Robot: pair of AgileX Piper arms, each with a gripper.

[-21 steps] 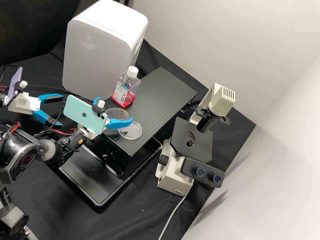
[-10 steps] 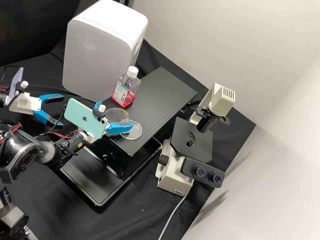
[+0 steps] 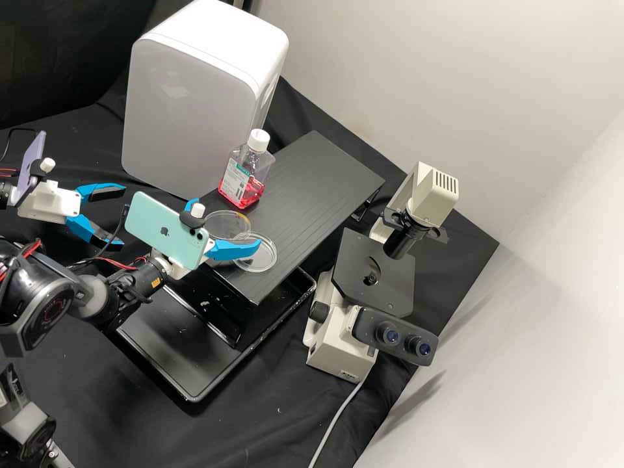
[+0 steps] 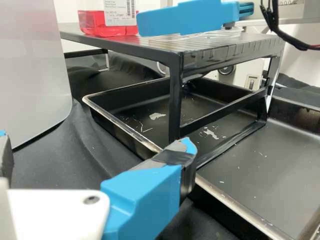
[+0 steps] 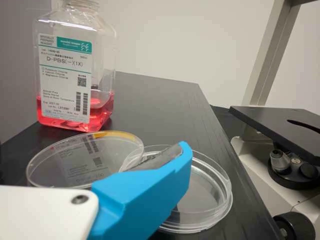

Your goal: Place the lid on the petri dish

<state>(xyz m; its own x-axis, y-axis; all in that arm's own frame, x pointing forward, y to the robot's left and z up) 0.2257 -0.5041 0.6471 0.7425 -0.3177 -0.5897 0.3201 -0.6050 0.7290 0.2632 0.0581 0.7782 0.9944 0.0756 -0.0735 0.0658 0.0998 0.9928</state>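
Note:
A clear petri dish (image 3: 259, 255) lies near the front corner of the black raised shelf (image 3: 312, 188). My right gripper (image 3: 224, 227), under a teal phone, holds the clear lid (image 3: 227, 223) across its width, tilted, with one edge over the dish's rim. The right wrist view has the lid (image 5: 85, 157) against the inside of one blue finger (image 5: 150, 192), overlapping the dish (image 5: 205, 197). My left gripper (image 3: 116, 214) stands open and empty to the left of the shelf, low over the black cloth. Its own finger (image 4: 150, 195) points at the tray (image 4: 120, 127) under the shelf.
A bottle of pink liquid (image 3: 244, 172) stands on the shelf behind the lid, close to a large white box (image 3: 195, 91). A microscope (image 3: 383, 273) sits to the right of the shelf. The black tray (image 3: 195, 370) extends forward beneath the shelf.
My right gripper has come down a little around the lid, closer to the dish, mostly in the first half second. The left gripper has stayed put.

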